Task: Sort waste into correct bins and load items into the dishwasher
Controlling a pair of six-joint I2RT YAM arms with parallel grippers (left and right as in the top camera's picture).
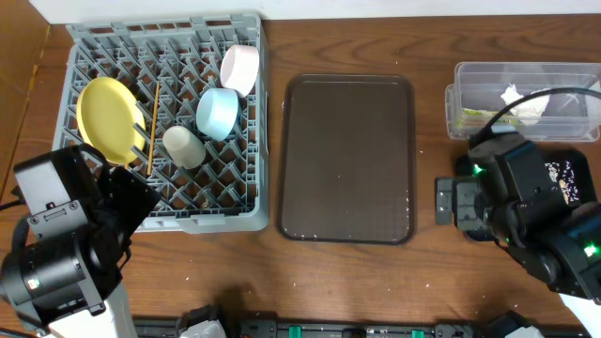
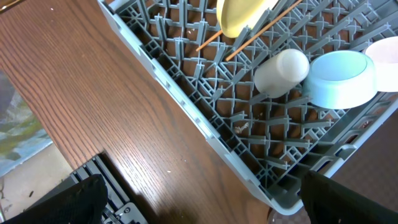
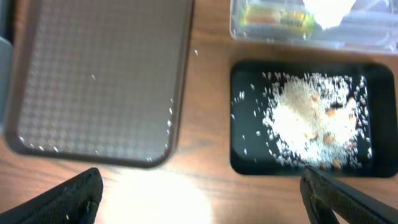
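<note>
The grey dish rack [image 1: 80, 56] at the left holds the yellow plate [image 1: 108, 117], wooden chopsticks [image 1: 151, 127], cream cup [image 1: 184, 145], light blue bowl [image 1: 218, 111] and pinkish-white bowl [image 1: 240, 68]. The left wrist view shows the rack [image 2: 186, 112], plate [image 2: 239, 15], chopsticks [image 2: 261, 34], cup [image 2: 281, 71] and blue bowl [image 2: 339, 78]. The clear tub [image 1: 470, 80] holds the white tissue [image 1: 522, 101] and the yellow-green wrapper [image 3: 277, 17]. The black tray [image 3: 242, 112] holds rice scraps [image 3: 308, 118]. My left gripper [image 2: 205, 199] is open and empty at the rack's front corner. My right gripper [image 3: 199, 196] is open and empty.
The dark brown serving tray [image 1: 347, 155] lies between the rack and the bins, and it also shows in the right wrist view [image 3: 93, 74]. The left arm sits near the table's front edge, the right arm over the black tray.
</note>
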